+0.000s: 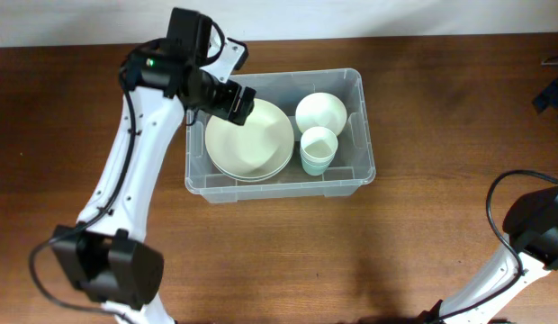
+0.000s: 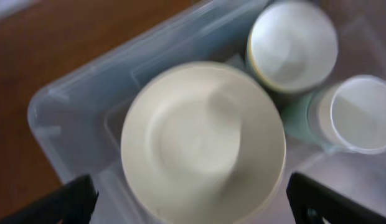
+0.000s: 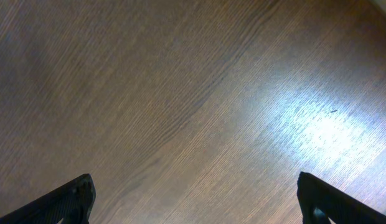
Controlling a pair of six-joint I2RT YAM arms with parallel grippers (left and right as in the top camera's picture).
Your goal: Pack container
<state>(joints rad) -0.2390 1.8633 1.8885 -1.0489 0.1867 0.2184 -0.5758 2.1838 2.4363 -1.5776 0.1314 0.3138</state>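
The container (image 1: 281, 190) is a clear rectangular bin in the middle of the wooden table. Inside it lie a stack of cream plates (image 1: 249, 142) on the left, a white bowl (image 1: 320, 111) at the back right and pale green cups (image 1: 319, 150) in front of the bowl. My left gripper (image 1: 234, 100) hovers open over the back left edge of the plates. In the left wrist view the plates (image 2: 202, 140) fill the space between its wide-set fingers (image 2: 68, 202), with nothing held. My right gripper (image 3: 196, 199) is open over bare wood, far from the container.
The right arm's dark elbow (image 1: 536, 223) stands at the table's right front. A black part (image 1: 553, 93) shows at the right edge. Brown tabletop (image 1: 441, 90) surrounds the bin on all sides.
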